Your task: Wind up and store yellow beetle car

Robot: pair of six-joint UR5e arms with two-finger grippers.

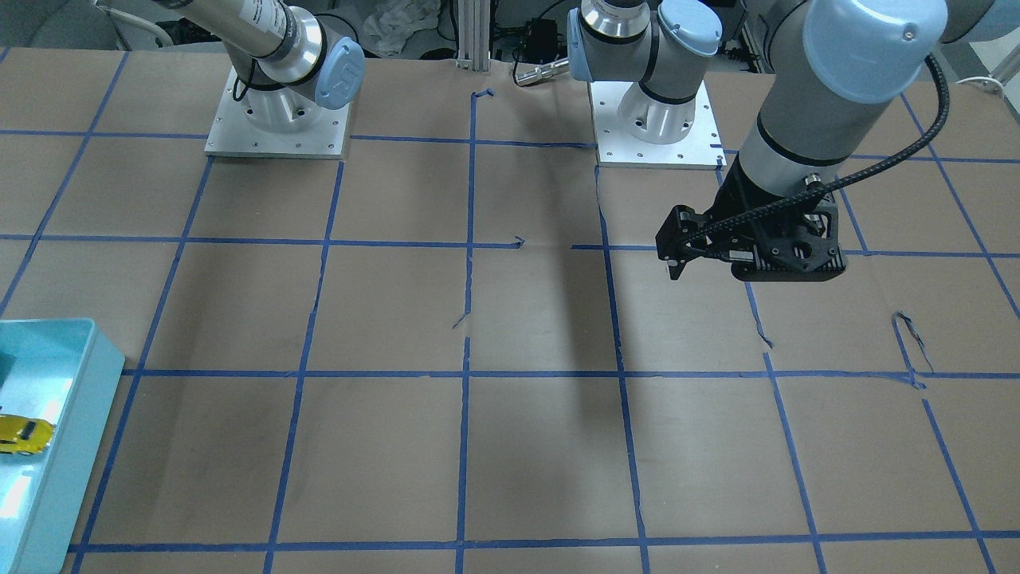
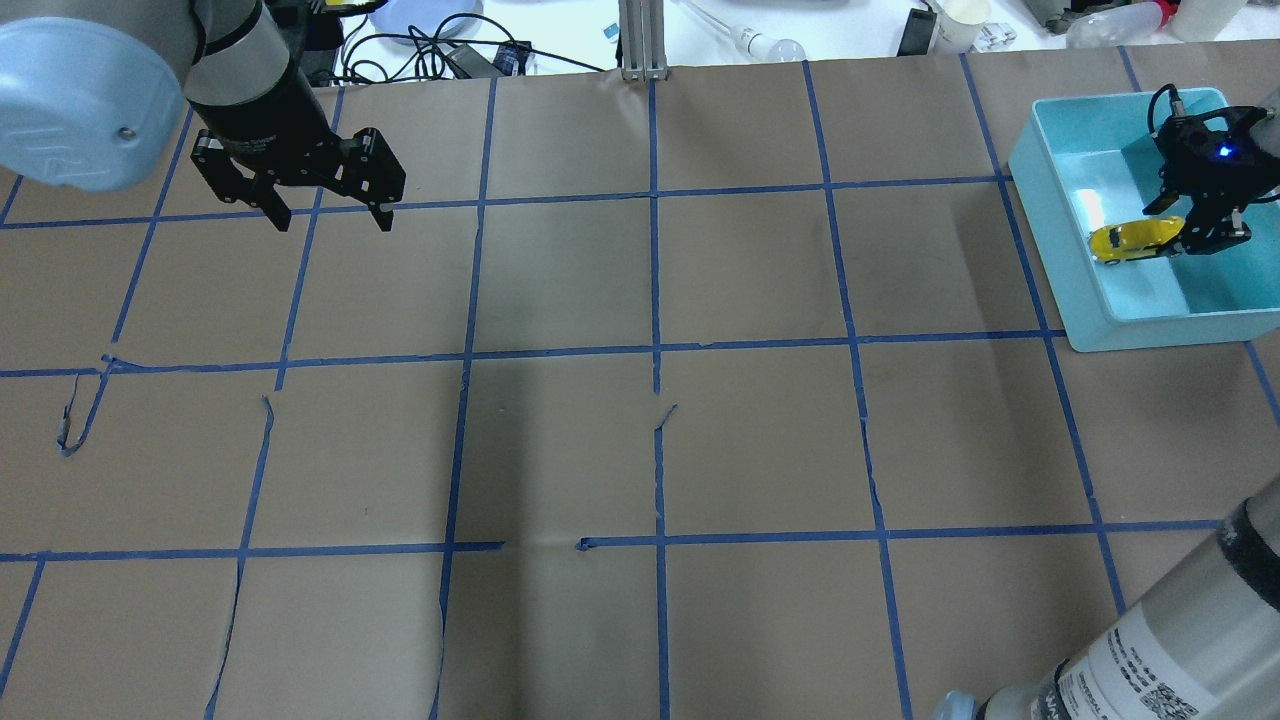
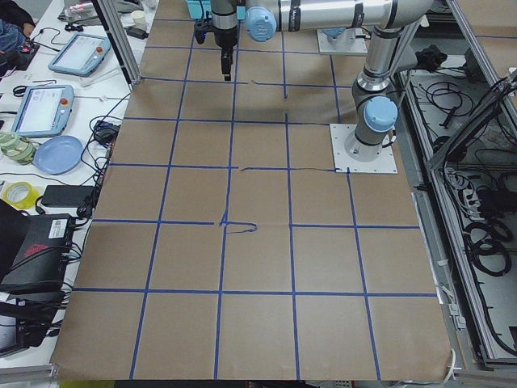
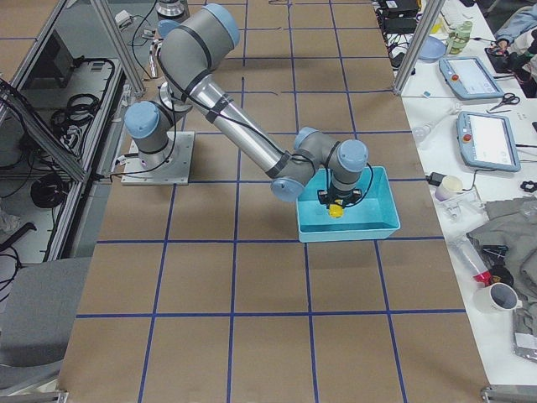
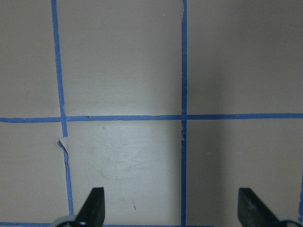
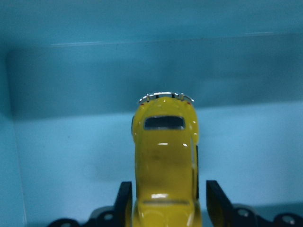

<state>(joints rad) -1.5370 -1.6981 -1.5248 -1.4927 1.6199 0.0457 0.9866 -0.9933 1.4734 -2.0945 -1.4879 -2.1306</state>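
The yellow beetle car (image 2: pixel 1135 240) lies on the floor of a teal bin (image 2: pixel 1150 332) at the table's far right. It also shows in the front view (image 1: pixel 24 434) and the right wrist view (image 6: pixel 165 161). My right gripper (image 2: pixel 1190 235) is down in the bin. Its fingers (image 6: pixel 124 201) flank the car's front with a thin gap on each side, so it is open. My left gripper (image 2: pixel 330 220) is open and empty, hanging above the paper-covered table at the far left. Its fingertips (image 5: pixel 94 203) stand wide apart.
Brown paper with a blue tape grid (image 2: pixel 655 350) covers the table. The teal bin's walls (image 1: pixel 72 422) stand around the right gripper. Both arm bases (image 1: pixel 657 127) sit on the table at the robot's side. Loose tape ends curl up (image 2: pixel 75 420).
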